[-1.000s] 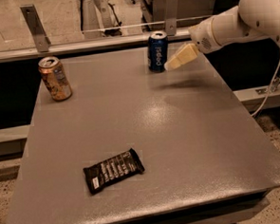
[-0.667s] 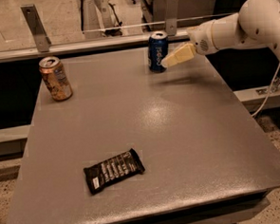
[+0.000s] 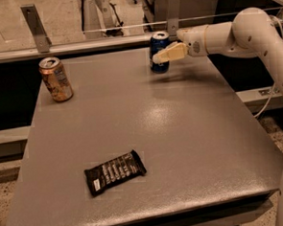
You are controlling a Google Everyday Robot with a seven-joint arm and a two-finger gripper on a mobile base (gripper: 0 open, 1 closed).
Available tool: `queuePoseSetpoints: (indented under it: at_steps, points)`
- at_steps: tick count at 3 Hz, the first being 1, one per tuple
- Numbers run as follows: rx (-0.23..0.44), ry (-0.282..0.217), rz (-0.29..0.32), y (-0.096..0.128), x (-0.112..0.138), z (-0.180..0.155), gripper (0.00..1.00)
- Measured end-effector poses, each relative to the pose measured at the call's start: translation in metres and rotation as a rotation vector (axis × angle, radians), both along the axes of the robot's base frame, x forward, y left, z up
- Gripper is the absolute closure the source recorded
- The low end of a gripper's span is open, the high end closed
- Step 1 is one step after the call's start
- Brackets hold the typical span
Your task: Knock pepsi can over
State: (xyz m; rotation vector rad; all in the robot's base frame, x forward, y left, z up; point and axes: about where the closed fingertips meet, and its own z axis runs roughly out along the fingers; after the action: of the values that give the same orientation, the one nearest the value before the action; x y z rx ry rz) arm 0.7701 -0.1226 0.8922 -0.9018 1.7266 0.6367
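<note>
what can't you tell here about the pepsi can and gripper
- Camera view: whether the gripper touches the pepsi can; it overlaps the can's front.
- Camera view: the can's lettering, covered by the gripper.
- Camera view: where the arm starts, cut off at the right edge.
- Camera view: wrapper print, too small.

Arm (image 3: pixel 251 29) reaches in horiz. from R, claw (image 3: pixel 157 57) pointing L, far-centre.

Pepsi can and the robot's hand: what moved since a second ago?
The gripper slid toward the pepsi can, leftward in the picture, and now overlaps its side. I cannot tell whether it touches. The pepsi can stays upright in place. The orange-tan can and the black snack bar have not moved.
</note>
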Motion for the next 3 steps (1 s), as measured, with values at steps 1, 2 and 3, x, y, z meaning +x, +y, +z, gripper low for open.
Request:
queuePoseSetpoints:
  at_steps: [1,2,3]
  points:
    - [0.03,0.052,0.059,0.025,-0.004,-0.007,0.18]
    - [0.051,0.101,0.112,0.041,-0.011,-0.013,0.41]
    - [0.065,0.106,0.159,0.05,-0.025,-0.008,0.65]
